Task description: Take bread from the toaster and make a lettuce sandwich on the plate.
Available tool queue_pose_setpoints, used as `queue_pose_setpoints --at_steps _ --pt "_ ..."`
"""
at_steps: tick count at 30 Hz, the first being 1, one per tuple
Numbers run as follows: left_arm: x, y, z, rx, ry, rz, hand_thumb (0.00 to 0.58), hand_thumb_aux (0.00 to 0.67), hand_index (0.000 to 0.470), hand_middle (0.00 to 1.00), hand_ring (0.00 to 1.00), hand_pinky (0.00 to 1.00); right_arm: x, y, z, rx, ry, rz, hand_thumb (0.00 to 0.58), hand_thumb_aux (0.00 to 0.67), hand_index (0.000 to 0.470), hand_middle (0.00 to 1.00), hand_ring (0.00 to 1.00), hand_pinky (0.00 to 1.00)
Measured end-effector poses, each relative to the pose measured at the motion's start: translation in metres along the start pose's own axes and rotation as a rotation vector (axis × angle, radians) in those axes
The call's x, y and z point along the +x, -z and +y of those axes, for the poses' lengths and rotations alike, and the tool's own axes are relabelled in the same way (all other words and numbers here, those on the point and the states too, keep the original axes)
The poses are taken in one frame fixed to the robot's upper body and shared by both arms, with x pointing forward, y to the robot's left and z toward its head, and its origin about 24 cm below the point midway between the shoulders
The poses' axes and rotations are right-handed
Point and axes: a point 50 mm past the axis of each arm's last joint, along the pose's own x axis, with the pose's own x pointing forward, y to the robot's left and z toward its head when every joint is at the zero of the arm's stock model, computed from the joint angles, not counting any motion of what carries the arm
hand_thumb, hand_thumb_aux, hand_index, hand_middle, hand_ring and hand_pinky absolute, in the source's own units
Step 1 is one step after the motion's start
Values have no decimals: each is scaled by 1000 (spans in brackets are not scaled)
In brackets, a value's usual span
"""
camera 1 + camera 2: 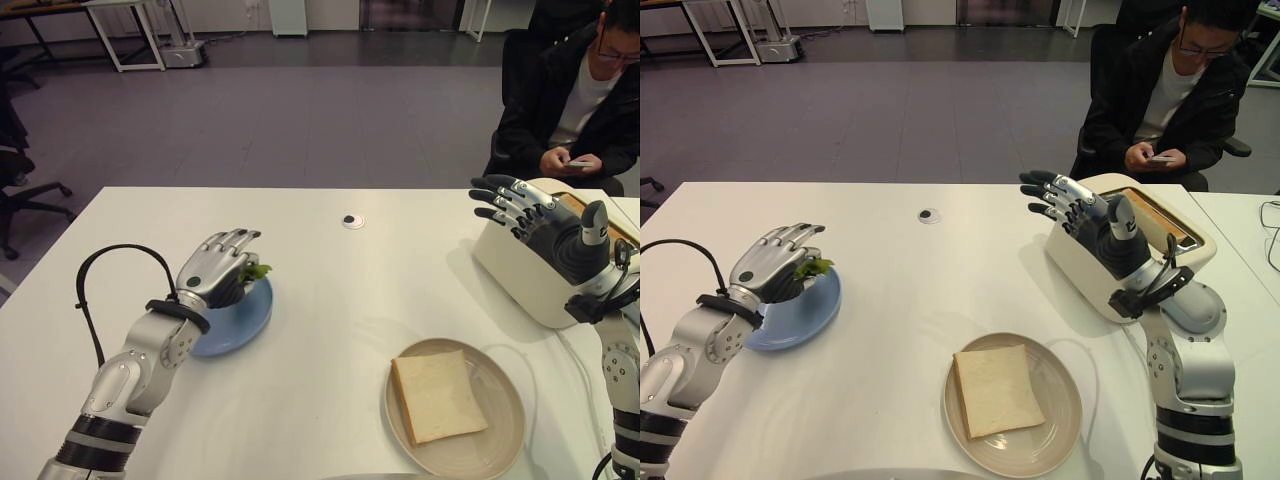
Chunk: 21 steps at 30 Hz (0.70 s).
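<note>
A slice of bread [436, 397] lies flat on the tan plate [505, 440] at the front right of the white table. The cream toaster [1086, 262] stands at the right, with a slice showing in its slot [1157, 216]. My right hand [1072, 205] hovers open over the toaster's left end, holding nothing. On the left, a blue plate [800, 322] is empty. My left hand [217, 266] is over that plate with its fingers curled on the lettuce.
A small black-and-white disc [350, 221] lies at the table's far middle. A black cable [95, 275] loops from my left forearm. A white cord [575, 365] runs beside the toaster. The table's right edge is close behind the toaster.
</note>
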Motion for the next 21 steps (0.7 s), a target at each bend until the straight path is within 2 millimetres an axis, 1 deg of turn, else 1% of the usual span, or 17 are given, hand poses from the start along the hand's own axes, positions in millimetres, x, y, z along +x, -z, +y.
queue_pose_setpoints --at_steps 2,5,7,11,13,14,15,16,19,21 --pt "2 -12 5 -10 -19 -52 580 670 470 0 0 0 0 0 -1 1 2 0 0 0 0 0 0 0" --pt "12 -46 22 -36 -84 -195 580 670 470 0 0 0 1 0 -3 0 9 -2 0 0 0 0 0 0" --pt "20 -80 27 -73 -105 -338 580 670 470 0 0 0 2 -1 -5 -4 18 -7 0 0 0 0 0 0" --pt "24 -157 25 -145 -88 -634 580 670 470 0 0 0 2 -4 -11 -15 45 -19 0 0 0 0 0 0" --pt "23 -183 23 -148 -81 -730 580 670 470 0 0 0 1 -3 -18 -22 88 -11 0 0 0 0 0 0" --pt "20 -196 22 -153 -74 -784 580 670 470 0 0 0 1 -2 -27 -48 147 6 0 0 0 0 0 0" --pt "19 -205 22 -156 -76 -814 580 670 470 0 0 0 0 -2 -34 -75 190 15 0 0 0 0 0 0" --pt "15 -213 20 -144 -65 -853 580 670 470 0 0 0 -2 0 -46 -104 263 36 0 0 0 0 0 0" --pt "7 -225 17 -132 -31 -915 580 670 470 0 0 0 -9 0 -71 -166 405 86 0 0 0 0 0 0" --pt "1 -229 19 -133 -29 -946 580 670 470 0 0 0 -13 1 -82 -196 470 112 0 0 0 0 0 0"
